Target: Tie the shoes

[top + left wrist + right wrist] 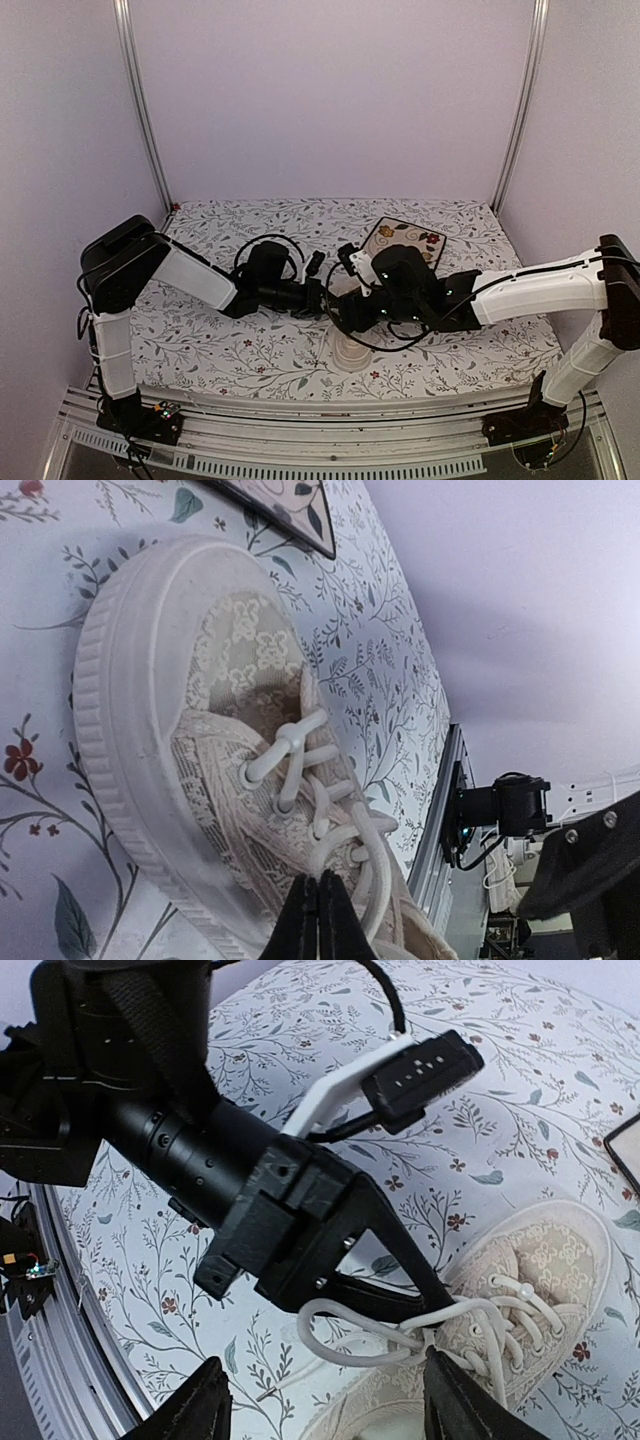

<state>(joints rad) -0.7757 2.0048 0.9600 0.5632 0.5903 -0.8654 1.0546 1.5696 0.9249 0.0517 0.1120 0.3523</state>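
The left gripper (318,905) reaches in from 9 o'clock, its fingers pressed together on a strand of the white laces (288,745). The cream sneaker (350,352) lies mid-table under both wrists on the flowered cloth (230,345), with the floral tile (402,240) at its 1 o'clock. The right gripper (325,1405) hangs over the sneaker, fingers spread wide, holding nothing.

A square floral tile (410,236) lies flat toward the back right of the desk (220,340), on its leaf-patterned cover.
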